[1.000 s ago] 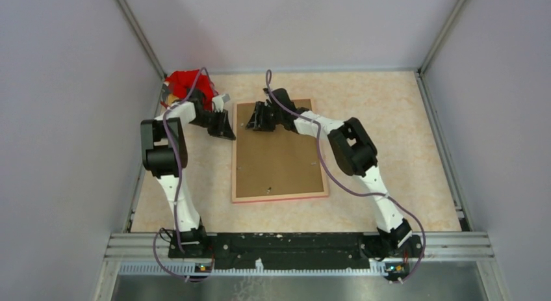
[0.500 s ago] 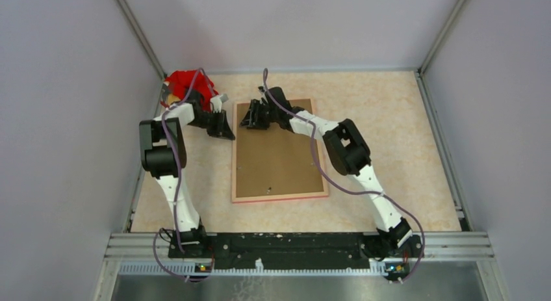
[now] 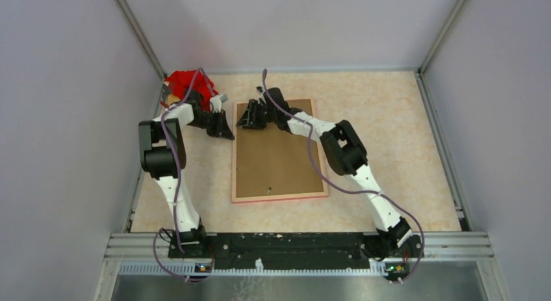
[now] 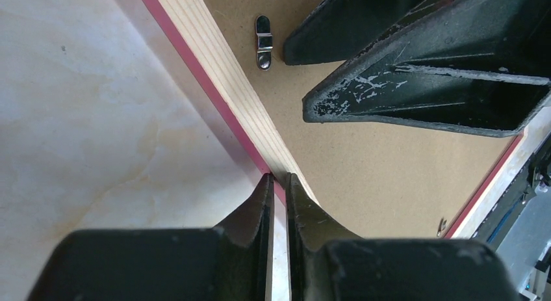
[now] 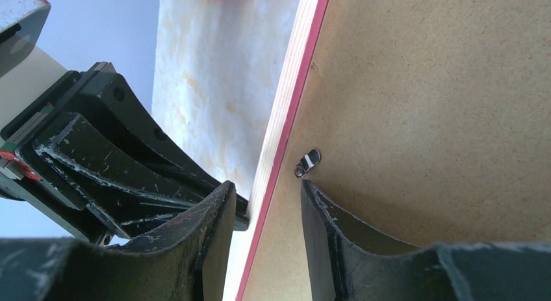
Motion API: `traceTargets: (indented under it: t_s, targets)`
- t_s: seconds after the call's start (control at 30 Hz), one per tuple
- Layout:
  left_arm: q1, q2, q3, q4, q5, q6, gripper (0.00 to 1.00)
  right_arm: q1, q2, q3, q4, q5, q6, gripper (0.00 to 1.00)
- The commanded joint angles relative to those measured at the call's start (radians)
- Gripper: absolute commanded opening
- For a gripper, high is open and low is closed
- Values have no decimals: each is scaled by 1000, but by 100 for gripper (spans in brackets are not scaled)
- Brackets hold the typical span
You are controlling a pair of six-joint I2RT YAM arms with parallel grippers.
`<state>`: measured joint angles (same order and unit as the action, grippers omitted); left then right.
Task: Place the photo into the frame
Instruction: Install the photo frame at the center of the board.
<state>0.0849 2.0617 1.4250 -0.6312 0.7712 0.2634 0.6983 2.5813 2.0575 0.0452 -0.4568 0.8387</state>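
Even, diffuse overhead light washes the pale table (image 3: 403, 138), leaving only soft shadows; both wrist views are bright, crisp in the middle, slightly soft at the nearest edge.

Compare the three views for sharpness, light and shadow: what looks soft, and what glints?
Top external: even, soft light, fine detail slightly soft, hardly any shadow around the frame. Left wrist: the left claw close to the lens looks soft, while the rail's wood grain and the metal clip are crisp. Right wrist: the clip glints, and the right claw throws a dim shadow on the backing board.
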Motion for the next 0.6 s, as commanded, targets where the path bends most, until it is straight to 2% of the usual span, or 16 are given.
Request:
traceTargets:
  t_s: [0.0,0.57]
  targets:
    - [-14,-4,-39,1,-36,48,14,11,53,52,-11,0,7,42]
    - [-14,-6,-39,-6,-32,58,13,10,97,120,-34,8,14,38]
